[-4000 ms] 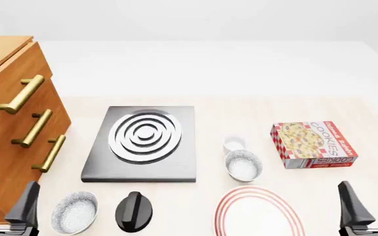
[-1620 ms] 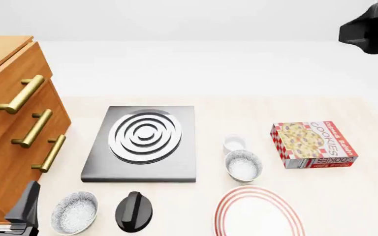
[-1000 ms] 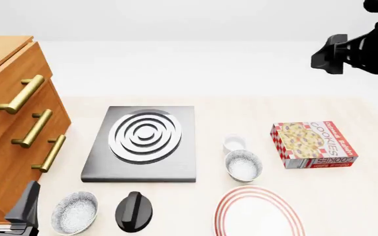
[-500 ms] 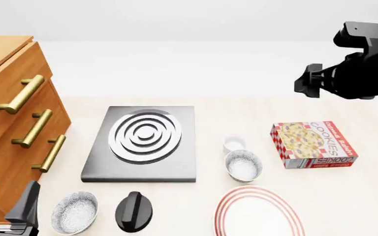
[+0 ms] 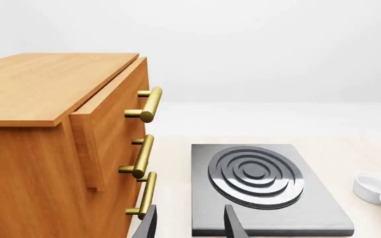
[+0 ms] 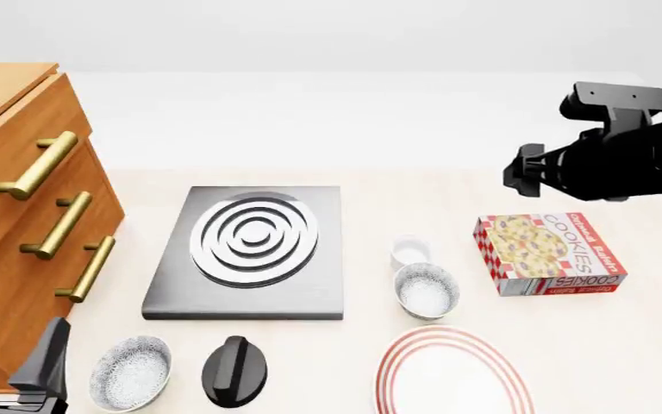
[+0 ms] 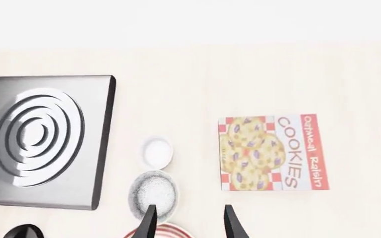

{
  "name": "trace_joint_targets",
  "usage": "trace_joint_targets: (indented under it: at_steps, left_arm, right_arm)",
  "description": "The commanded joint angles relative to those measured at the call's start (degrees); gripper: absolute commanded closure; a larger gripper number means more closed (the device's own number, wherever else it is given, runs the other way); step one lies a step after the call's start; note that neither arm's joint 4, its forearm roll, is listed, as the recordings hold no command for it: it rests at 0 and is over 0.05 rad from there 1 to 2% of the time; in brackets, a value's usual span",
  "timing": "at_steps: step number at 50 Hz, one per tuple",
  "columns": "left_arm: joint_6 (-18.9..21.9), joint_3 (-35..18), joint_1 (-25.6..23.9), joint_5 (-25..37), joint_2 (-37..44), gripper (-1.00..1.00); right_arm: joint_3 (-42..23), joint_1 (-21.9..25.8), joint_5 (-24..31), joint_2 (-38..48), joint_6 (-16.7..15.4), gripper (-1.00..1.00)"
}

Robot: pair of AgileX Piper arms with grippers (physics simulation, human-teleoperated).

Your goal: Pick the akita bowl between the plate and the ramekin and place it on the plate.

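Sitting upright, mouth up, the akita bowl [image 6: 426,290] is round.

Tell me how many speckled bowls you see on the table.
2. One akita bowl sits between the ramekin and the plate. Its twin bowl sits at the near left, beside the black knob and near the left gripper. None seem hidden.

A wooden drawer cabinet [image 6: 15,198] with brass handles stands before plain white walls.

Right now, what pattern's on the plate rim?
Thin red concentric rings on white; the plate shows best in the front view.
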Motion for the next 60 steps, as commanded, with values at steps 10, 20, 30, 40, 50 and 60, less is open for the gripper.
trace_joint_targets:
  at_steps: [10,20,30,40,50,60]
  left_arm:
    - [0.00,0.00,0.00,0.00,0.00,-1.00]
    - [0.00,0.00,0.00,0.00,0.00,-1.00]
    - [0.00,0.00,0.00,0.00,0.00,-1.00]
    - [0.00,0.00,0.00,0.00,0.00,-1.00]
    - [0.00,0.00,0.00,0.00,0.00,-1.00]
    - [0.00,0.00,0.00,0.00,0.00,-1.00]
  right_arm:
    - [4.13,1.27,-6.44,3.99,2.76,-1.00]
    - [6.66,1.60,-8.70,4.90,2.95,-1.00]
    - [7.66,2.39,-9.99,5.40,4.53,-1.00]
    - [8.39,2.82,-12.00,6.80,6.15,-1.00]
    - [10.43,2.35,-14.54,8.46,6.99,-1.00]
    - [12.07,1.46,-16.61,9.83,6.72,-1.00]
